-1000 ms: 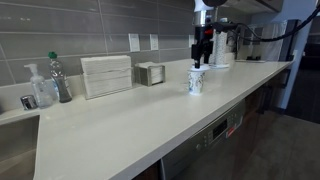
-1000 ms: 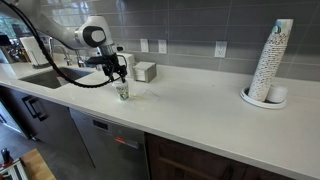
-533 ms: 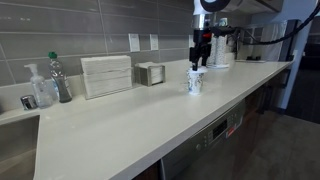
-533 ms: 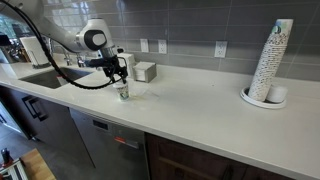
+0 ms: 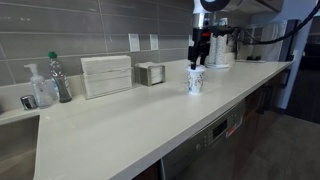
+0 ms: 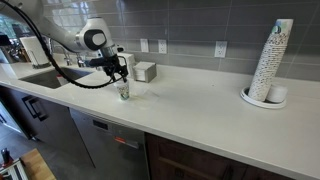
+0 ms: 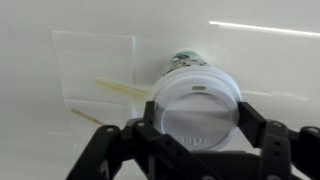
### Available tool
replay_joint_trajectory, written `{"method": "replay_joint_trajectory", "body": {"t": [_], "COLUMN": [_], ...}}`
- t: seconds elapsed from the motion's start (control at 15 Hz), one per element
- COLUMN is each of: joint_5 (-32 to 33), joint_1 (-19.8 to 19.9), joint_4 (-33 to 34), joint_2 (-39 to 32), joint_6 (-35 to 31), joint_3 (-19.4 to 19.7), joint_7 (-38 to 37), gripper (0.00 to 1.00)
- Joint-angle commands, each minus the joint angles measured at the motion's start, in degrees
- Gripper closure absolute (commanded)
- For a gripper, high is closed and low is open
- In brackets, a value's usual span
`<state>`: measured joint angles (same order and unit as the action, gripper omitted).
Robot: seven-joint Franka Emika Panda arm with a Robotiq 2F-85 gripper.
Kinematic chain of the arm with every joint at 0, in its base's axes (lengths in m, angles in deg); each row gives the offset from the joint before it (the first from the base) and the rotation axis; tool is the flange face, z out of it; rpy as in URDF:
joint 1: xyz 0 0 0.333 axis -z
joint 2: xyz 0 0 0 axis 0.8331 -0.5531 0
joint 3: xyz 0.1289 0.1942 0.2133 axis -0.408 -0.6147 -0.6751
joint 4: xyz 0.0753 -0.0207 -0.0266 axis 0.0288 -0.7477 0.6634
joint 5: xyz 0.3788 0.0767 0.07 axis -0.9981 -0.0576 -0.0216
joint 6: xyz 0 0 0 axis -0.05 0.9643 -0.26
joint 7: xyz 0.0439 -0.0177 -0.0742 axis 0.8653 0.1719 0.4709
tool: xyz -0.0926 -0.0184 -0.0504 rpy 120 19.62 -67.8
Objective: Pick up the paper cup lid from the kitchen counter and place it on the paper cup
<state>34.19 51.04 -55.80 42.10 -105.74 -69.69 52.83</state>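
The paper cup [image 5: 197,82] stands on the kitchen counter [image 5: 150,120] and also shows in an exterior view [image 6: 123,92]. My gripper [image 5: 199,60] hangs straight above it, fingers pointing down [image 6: 122,76]. In the wrist view the round white paper cup lid [image 7: 195,105] sits between my fingers [image 7: 198,112], which touch its left and right edges. The lid covers the cup's mouth; only a bit of the cup's patterned side [image 7: 185,60] shows past it. I cannot tell whether the lid rests on the rim or is just above it.
A white ribbed holder [image 5: 106,75], a small metal box [image 5: 150,74] and bottles [image 5: 55,80] stand along the back wall. A tall white stack of cups [image 5: 220,50] is behind the cup. The stack stands far along the counter.
The wrist has shifted very slightly over the cup; the cup has not moved.
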Motion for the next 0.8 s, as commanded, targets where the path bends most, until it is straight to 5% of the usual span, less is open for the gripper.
{"method": "replay_joint_trajectory", "body": {"t": [0.0, 0.73], "joint_5": [-0.77, -0.48], "joint_1": [0.05, 0.18], "joint_4": [-1.09, -0.44], "joint_2": [0.27, -1.10], "joint_6": [-1.15, -1.14], "joint_3": [0.19, 0.44], "joint_7": [0.24, 0.12], "gripper": [0.44, 0.44]}}
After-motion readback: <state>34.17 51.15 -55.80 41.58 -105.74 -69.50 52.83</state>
